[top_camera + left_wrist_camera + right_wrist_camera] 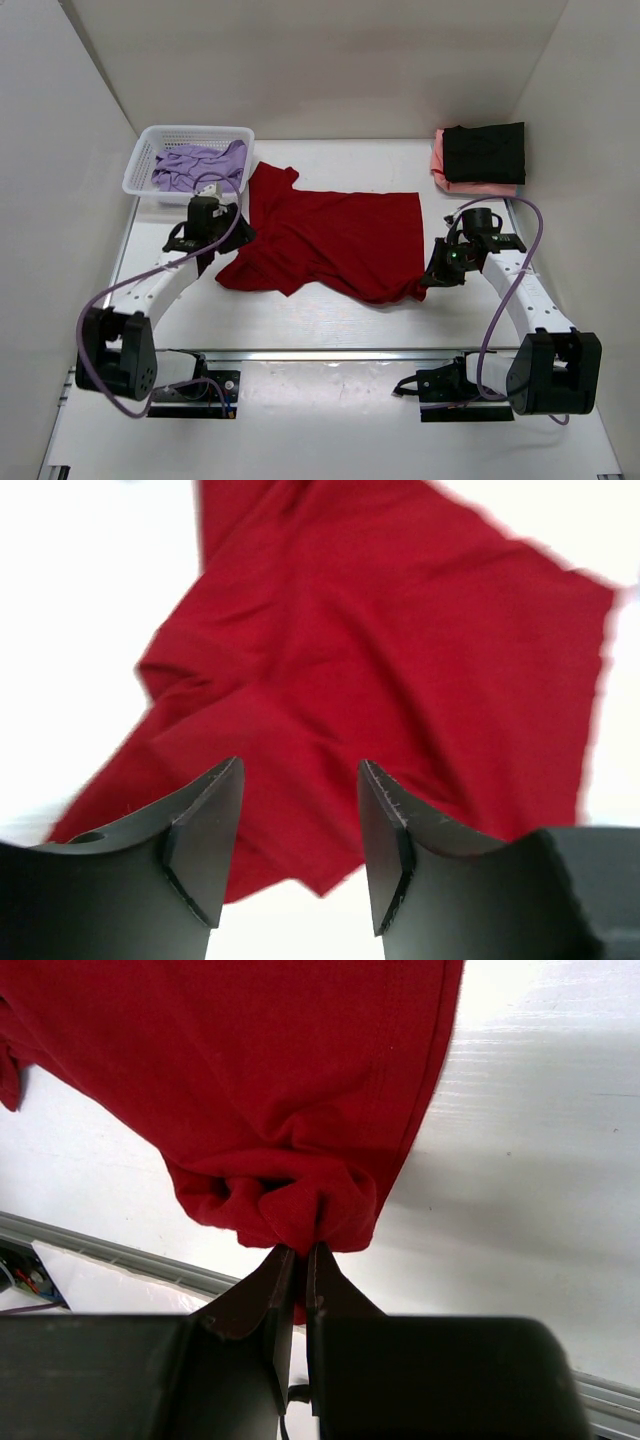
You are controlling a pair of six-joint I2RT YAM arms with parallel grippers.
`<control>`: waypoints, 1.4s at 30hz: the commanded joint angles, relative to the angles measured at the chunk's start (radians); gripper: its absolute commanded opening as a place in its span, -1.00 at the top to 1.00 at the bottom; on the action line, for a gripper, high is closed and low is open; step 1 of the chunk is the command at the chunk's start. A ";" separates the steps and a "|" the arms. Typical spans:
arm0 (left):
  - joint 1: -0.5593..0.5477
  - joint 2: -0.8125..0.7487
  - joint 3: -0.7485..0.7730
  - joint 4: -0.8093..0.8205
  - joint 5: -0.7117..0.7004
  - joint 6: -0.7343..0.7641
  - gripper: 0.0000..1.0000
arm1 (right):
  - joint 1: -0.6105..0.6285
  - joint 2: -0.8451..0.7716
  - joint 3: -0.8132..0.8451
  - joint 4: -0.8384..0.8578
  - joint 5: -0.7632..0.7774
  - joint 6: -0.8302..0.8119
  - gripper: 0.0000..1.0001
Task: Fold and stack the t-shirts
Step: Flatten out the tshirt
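A bright red t-shirt (330, 240) lies spread and rumpled across the middle of the table. My right gripper (432, 277) is shut on its near right corner; the right wrist view shows the cloth (290, 1090) bunched between the closed fingers. My left gripper (222, 238) is open and empty, just above the shirt's left edge (380, 670). A black t-shirt (484, 152) lies folded on a salmon pink one (440, 160) at the far right. A pale lavender t-shirt (196, 166) is crumpled in the white mesh basket (150, 142).
The basket stands at the far left corner, just beyond my left gripper. White walls enclose the table on three sides. A metal rail (330, 355) runs along the near edge by the arm bases.
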 commanded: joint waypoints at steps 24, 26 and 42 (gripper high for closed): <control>-0.003 0.135 0.002 0.009 -0.137 0.084 0.35 | -0.036 -0.020 -0.017 0.030 -0.030 0.003 1.00; 0.009 0.127 -0.001 0.013 -0.131 0.078 0.67 | -0.037 -0.022 -0.020 0.030 -0.035 0.005 1.00; 0.018 0.032 0.523 0.009 -0.076 -0.028 1.00 | -0.054 -0.046 0.348 -0.020 0.152 -0.024 1.00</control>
